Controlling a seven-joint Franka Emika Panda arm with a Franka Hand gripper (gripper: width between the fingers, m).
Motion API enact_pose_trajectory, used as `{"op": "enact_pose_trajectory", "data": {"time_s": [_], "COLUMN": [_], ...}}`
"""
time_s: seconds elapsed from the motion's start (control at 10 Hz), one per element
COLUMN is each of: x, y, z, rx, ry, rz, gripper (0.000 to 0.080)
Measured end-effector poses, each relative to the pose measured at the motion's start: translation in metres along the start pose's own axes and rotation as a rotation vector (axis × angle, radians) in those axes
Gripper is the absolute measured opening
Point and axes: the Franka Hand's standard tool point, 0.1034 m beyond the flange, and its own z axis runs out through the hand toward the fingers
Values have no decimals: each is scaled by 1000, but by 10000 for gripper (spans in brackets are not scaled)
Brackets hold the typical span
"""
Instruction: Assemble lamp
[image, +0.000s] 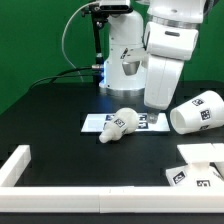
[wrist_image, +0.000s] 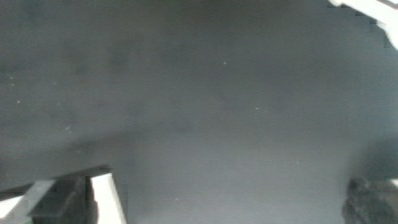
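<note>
Seeing gripper (wrist_image: 222, 200) in both my wrist view and exterior view: fingers (wrist_image: 80, 198) spread wide, nothing between them, bare black table (wrist_image: 196, 100) beneath. Exterior view: bulb (image: 117, 125) lying across marker board (image: 152, 121); shade (image: 197, 111) on its side toward exterior view's right; base block (image: 200, 165) below shade in frame.

Robotics lab, no question: a white Franka arm (image: 165, 60) over a black counter (image: 60, 110), green backdrop (image: 40, 40) behind, white border rails (image: 15, 165) fencing the edge, a flat marker board (image: 92, 122) of printed tags, a black cable (image: 65, 40) trailing.
</note>
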Motion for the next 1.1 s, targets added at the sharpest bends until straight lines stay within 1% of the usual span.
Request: {"op": "enact_pose_trajectory", "data": {"time_s": [0.3,0.4,0.5,0.6,0.7,1.1], "x": [0,-8,-16,-24,-29,-29], "y": [-1,-11,-23,-31,-32,-32], "z": [1,7,16,24,26,27], "rx": [2,19,20,21,29,30], "ry": [0,5,18,35,40,38], "rz": [-3,-88,-159,-184,-169,-169], "gripper": [698,698,698,698,698,698]}}
